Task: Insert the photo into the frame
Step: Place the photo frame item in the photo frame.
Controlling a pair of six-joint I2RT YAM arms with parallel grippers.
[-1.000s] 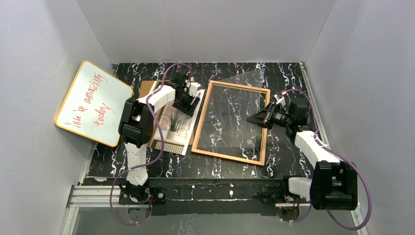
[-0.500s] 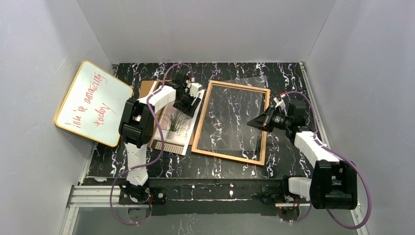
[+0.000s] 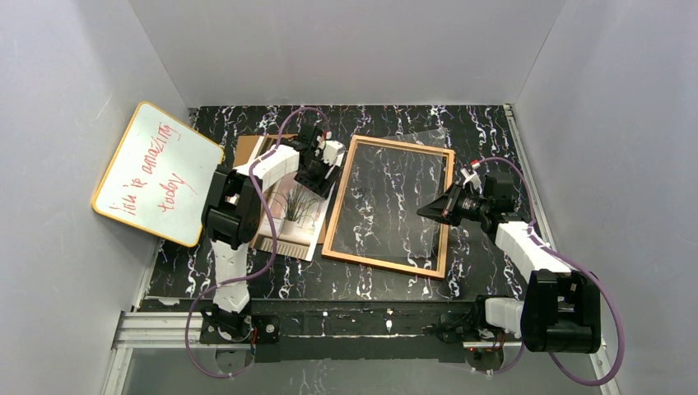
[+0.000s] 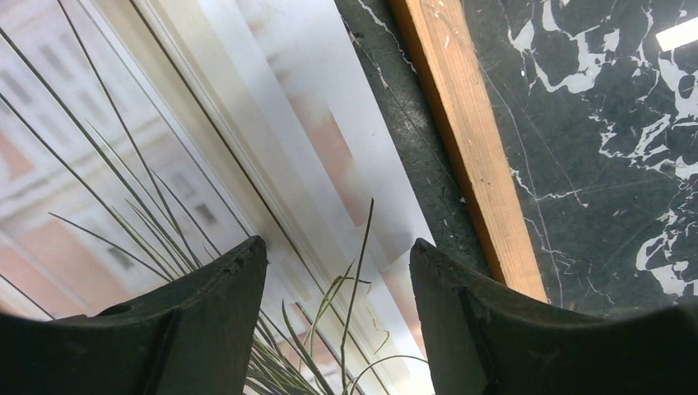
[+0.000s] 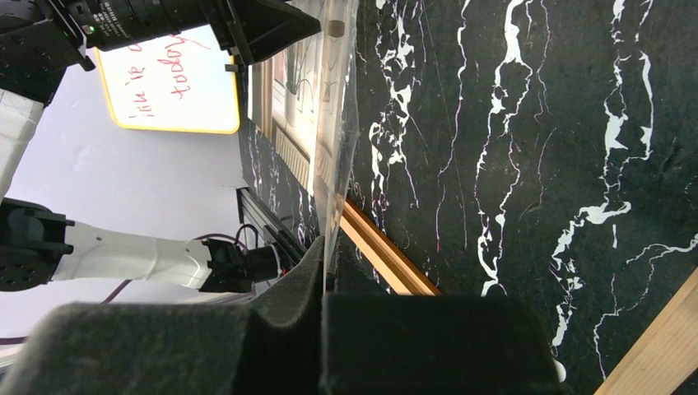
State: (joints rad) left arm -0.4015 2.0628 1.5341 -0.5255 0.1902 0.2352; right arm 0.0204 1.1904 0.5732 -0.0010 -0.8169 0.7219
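Top external view: the frame (image 3: 385, 262) lies flat mid-table. The photo (image 3: 290, 222) sits just beside its left rail, and a whiteboard (image 3: 156, 173) leans on the left wall.
Change: over the last second the right gripper (image 3: 426, 211) has dropped and drawn nearer to the arm bases. The clear sheet (image 3: 387, 193) it carries has tipped from a raised slant to nearly level over the frame's opening. The left gripper (image 3: 318, 167) has edged a little toward the frame.
Meaning for the task: the sheet looks almost seated, so the photo's turn likely comes next; that step is not yet begun.
Right gripper state: in the right wrist view its fingers are pressed together on the clear sheet's edge, with a frame rail just below.
Left gripper state: in the left wrist view its fingers stand apart and hold nothing, poised over the photo's right edge with the frame's left rail close alongside. Whether the tips touch the paper cannot be told.
Photo location: it lies face up with the plant print showing, on a brown board (image 3: 244, 148), outside the frame.
Frame contents: only the clear sheet is inside, and the marbled table (image 3: 494, 123) shows through it. The sheet's far right corner pokes past the far rail. No print or board is inside.
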